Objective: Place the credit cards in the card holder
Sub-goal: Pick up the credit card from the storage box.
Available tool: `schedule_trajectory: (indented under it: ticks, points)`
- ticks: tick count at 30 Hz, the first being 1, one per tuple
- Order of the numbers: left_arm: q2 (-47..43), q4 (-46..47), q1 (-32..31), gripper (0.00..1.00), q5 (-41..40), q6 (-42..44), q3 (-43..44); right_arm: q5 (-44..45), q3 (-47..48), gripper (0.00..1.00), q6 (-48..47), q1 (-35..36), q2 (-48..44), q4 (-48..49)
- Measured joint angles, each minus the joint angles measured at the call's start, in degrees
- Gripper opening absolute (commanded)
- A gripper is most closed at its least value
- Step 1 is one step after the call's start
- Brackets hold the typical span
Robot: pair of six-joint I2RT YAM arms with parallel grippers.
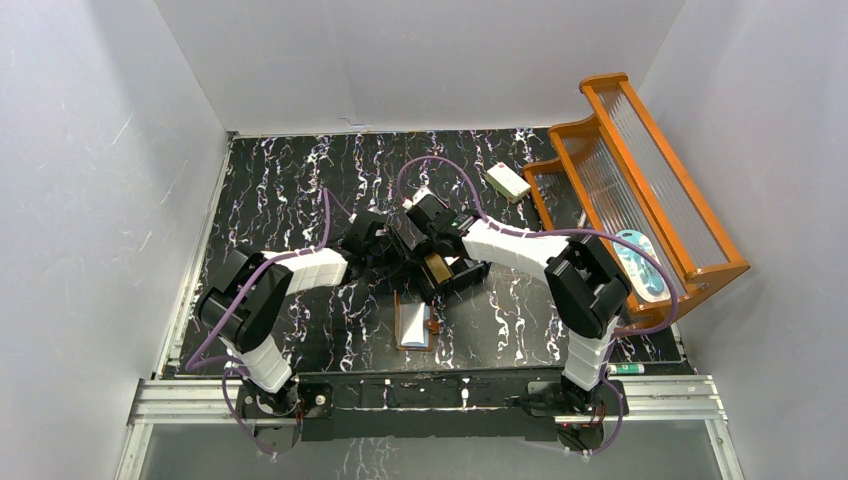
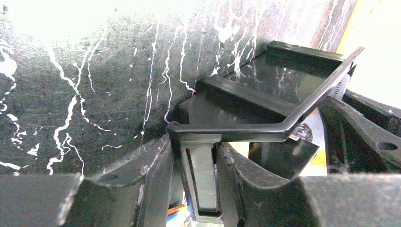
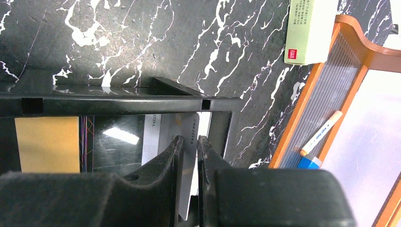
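Now the right end effector [image 3: 190, 142] pinches a thin pale grey plastic card [image 3: 188, 125] standing in the black compartmented plastic box [image 3: 118, 99]; the left end effector [image 2: 199, 158] clamps that box's wall.

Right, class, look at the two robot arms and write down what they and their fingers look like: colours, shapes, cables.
The left arm and right arm each have white link covers between chunky black joints. A thin purple cable loops along each arm, down to the black bases. The fingers are matte black, thick and blocky, with flat inner faces. No markings are legible.
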Motion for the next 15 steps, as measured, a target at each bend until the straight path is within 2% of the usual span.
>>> schedule_trajectory:
  ticks: [6, 15]
  points:
    - [0.0, -0.1, 0.0, 0.18, 0.0, 0.0, 0.0, -2.2, 0.2, 0.00, -0.3, -0.3, -0.9, -0.6]
    - [0.0, -1.5, 0.0, 0.29, 0.5, 0.9, 0.8, -11.3, 2.2, 0.00, 1.6, -1.6, -5.4, -5.0]
